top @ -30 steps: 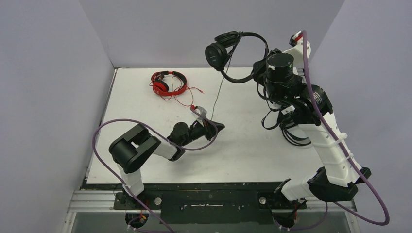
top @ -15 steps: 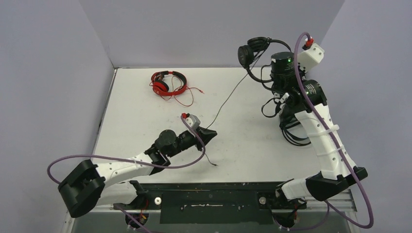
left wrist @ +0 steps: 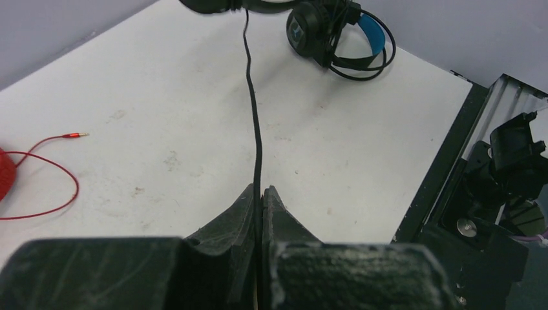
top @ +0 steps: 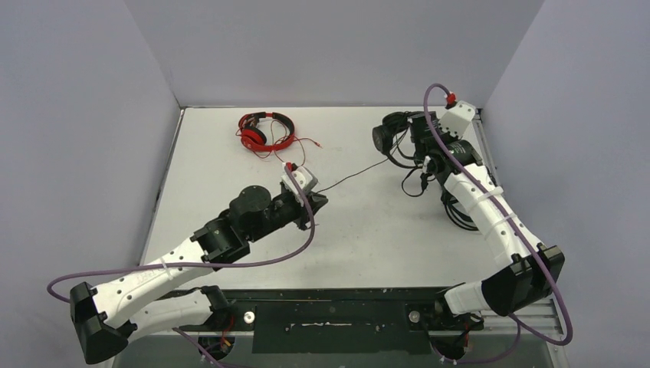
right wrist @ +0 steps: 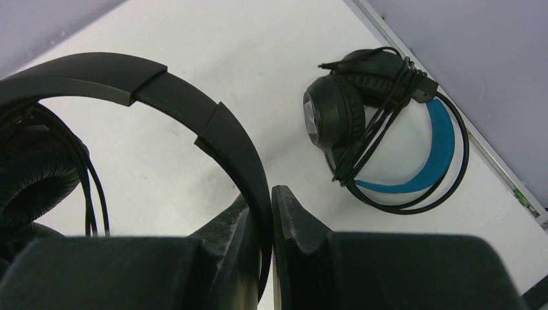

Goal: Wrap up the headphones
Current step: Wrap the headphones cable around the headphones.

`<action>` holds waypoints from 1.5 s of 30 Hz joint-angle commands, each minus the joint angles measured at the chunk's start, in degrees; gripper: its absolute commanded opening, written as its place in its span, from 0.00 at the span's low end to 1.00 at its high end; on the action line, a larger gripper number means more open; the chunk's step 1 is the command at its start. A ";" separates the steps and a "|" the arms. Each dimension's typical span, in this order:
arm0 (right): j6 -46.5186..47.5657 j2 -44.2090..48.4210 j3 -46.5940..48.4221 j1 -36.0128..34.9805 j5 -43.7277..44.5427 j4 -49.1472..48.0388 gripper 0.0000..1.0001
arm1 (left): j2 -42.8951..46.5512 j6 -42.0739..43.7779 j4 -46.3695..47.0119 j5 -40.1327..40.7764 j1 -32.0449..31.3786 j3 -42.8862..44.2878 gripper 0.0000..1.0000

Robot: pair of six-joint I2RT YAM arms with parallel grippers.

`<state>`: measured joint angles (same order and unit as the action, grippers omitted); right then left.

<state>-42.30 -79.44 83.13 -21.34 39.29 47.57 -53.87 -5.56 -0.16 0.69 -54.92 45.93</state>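
Top external view: your right fingers [right wrist: 282,200], pinching the headband of the black headphones [top: 385,136], have dropped from up high but are still well above the far-right worktop [top: 230,176]. Your left fingers [left wrist: 251,197], clamped on the cable [top: 356,170], have pulled it taut. Looks ready for winding.

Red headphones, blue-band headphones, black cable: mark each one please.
red headphones [top: 253,139], top external view, on an ear cup
blue-band headphones [right wrist: 447,145], right wrist view, on the blue headband
black cable [left wrist: 256,129], left wrist view, mid-length
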 commanded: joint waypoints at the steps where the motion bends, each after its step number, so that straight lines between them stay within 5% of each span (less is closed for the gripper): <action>1: 3.09 0.10 -2.84 -2.99 -1.11 -5.02 0.00 | -2.92 3.09 -12.02 4.59 -0.06 9.69 0.00; 7: 4.41 -0.61 -10.82 -10.03 -1.22 -4.17 0.00 | -8.40 8.06 -15.28 4.83 3.44 19.57 0.00; 12: 9.35 2.25 -16.86 -14.98 -7.56 -7.73 0.00 | -13.73 7.15 -14.66 -8.18 14.10 25.27 0.00; 20: 14.61 1.96 -17.26 -23.96 -15.31 -5.00 0.00 | -21.56 9.08 -13.00 -19.84 19.61 30.18 0.00; 28: 17.64 4.72 -17.76 -29.09 -20.24 -4.84 0.00 | -28.34 0.59 -1.49 -31.51 27.54 28.24 0.00; 45: 14.53 13.08 -7.50 -29.38 -24.17 -3.15 0.00 | -33.14 -17.07 23.37 -32.73 31.36 16.31 0.00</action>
<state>-26.22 -69.49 70.11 -50.30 17.02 43.92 -88.84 -16.56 9.87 -31.86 -24.14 65.08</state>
